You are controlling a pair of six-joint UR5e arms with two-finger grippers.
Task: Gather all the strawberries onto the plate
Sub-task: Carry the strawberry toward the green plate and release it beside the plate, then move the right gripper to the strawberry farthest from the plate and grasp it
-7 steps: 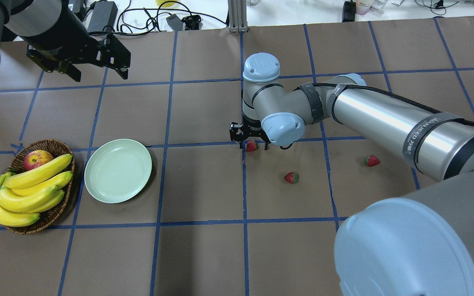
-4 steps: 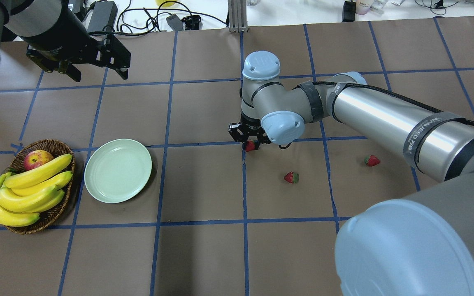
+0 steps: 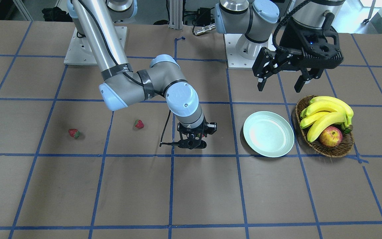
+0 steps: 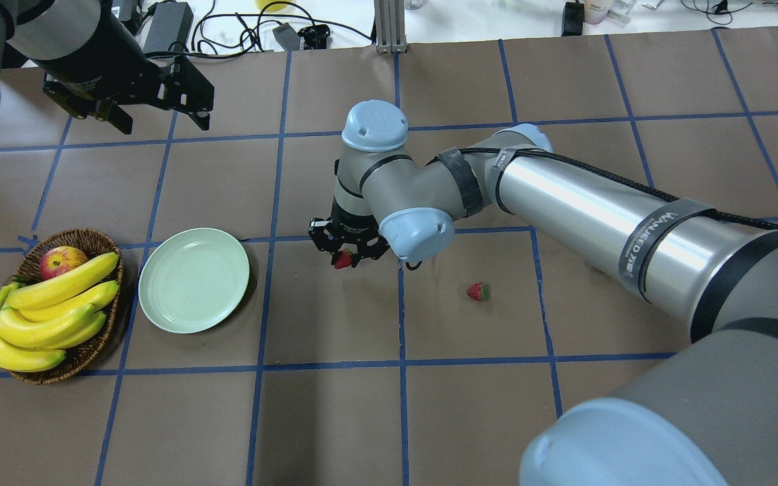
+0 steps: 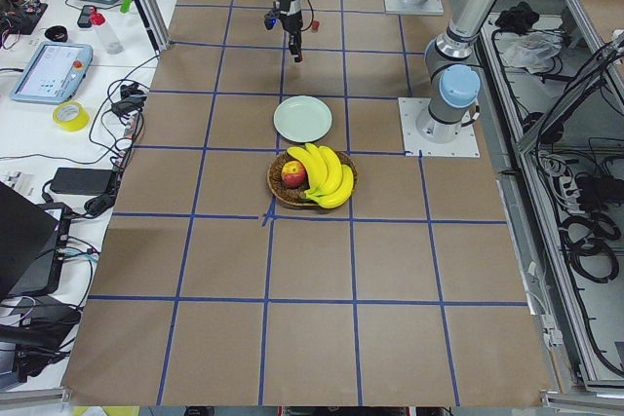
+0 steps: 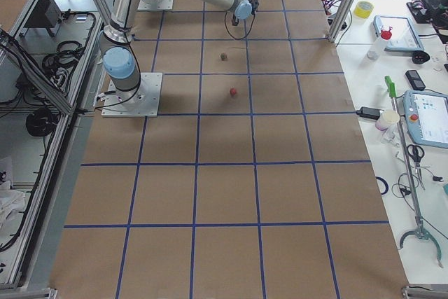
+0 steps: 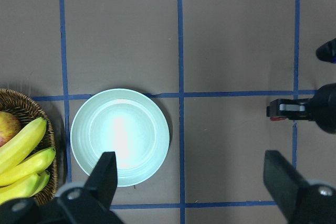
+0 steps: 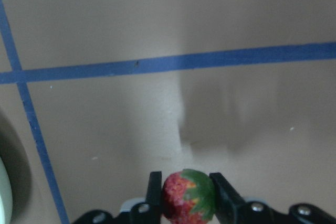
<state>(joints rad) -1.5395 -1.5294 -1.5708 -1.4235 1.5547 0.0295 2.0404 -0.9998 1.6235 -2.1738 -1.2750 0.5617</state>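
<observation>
Right gripper point(image 4: 347, 251) was closed down tight on a strawberry point(image 8: 188, 196), one finger snug against each side. The berry looked lifted off the table point(image 4: 335, 418), hanging over the brown paper between the plate and the centre grid line, not yet over the plate. Left gripper point(image 3: 280, 87) hovered with its fingers spread wide and nothing between them, up high over the table. Wicker basket point(image 4: 102, 341) sat at the robot's far left, loaded with a bunch of bananas point(image 4: 44, 314) and an apple point(image 4: 61, 260). Plate point(image 4: 193, 280) lay flat just beside the basket, on the side toward the right gripper, pale green and glossy. Two more berries lay on the paper to the robot's right. The nearer strawberry point(image 3: 139, 124) was close to the right arm's elbow. The farther strawberry point(image 3: 74, 133) was well apart from it, hidden behind the right arm in the overhead view.
</observation>
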